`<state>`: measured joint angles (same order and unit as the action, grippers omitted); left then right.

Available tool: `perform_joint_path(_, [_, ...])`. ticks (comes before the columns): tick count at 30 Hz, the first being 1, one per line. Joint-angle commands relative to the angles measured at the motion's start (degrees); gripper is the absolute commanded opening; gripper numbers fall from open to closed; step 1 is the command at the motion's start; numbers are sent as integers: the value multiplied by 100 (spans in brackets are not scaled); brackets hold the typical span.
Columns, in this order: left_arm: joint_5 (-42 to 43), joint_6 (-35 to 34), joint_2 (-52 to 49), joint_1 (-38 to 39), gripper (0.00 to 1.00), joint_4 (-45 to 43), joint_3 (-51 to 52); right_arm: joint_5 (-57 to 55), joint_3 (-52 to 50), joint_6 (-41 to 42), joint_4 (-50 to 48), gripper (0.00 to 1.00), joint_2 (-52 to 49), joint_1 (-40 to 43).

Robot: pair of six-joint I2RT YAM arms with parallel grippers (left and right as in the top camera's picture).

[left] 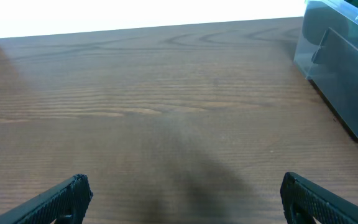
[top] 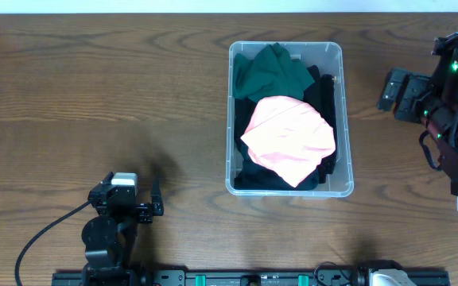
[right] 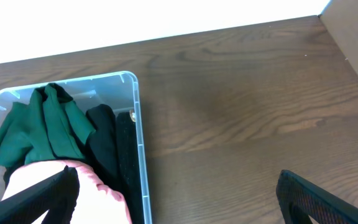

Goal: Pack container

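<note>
The clear container point(top: 232, 119) stands right of the table's middle. It holds a green garment point(top: 270, 71) at its far end, a pink garment point(top: 287, 139) on top, and black garments point(top: 325, 95) along the right side and beneath. My left gripper point(top: 126, 195) is open near the front left, well away from the container, with bare wood between its fingers point(left: 185, 183). Over by the table's right edge my right gripper point(top: 400, 93) is open too, beside the container's right wall point(right: 137, 124). Nothing sits between its fingers point(right: 178, 176).
The dark wooden table point(top: 94, 95) runs left of the container. A corner of the container point(left: 334, 81) shows at the right of the left wrist view. A black rail point(top: 253, 278) runs along the front edge, and a cable point(top: 42, 238) trails from the left arm.
</note>
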<state>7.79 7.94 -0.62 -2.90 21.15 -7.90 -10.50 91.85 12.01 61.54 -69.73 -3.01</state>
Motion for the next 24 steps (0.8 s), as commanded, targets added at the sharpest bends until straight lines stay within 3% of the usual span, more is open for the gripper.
perform_joint_path(1, [79,39,39,9,98,-24,31,-44,11,81,11,99,-2,37])
perform_joint_path(6, [79,39,39,9,98,-26,31,-138,-17,-31,240,99,17,37])
perform_joint_path(9, [79,37,39,9,98,-24,31,-122,-385,-280,-319,99,280,37])
perform_joint_path(17, [79,39,39,9,98,-24,31,118,-3506,-330,-3270,99,1864,37])
perform_joint_path(24, [79,39,39,9,98,-26,31,345,-5689,-223,-3991,99,3456,114])
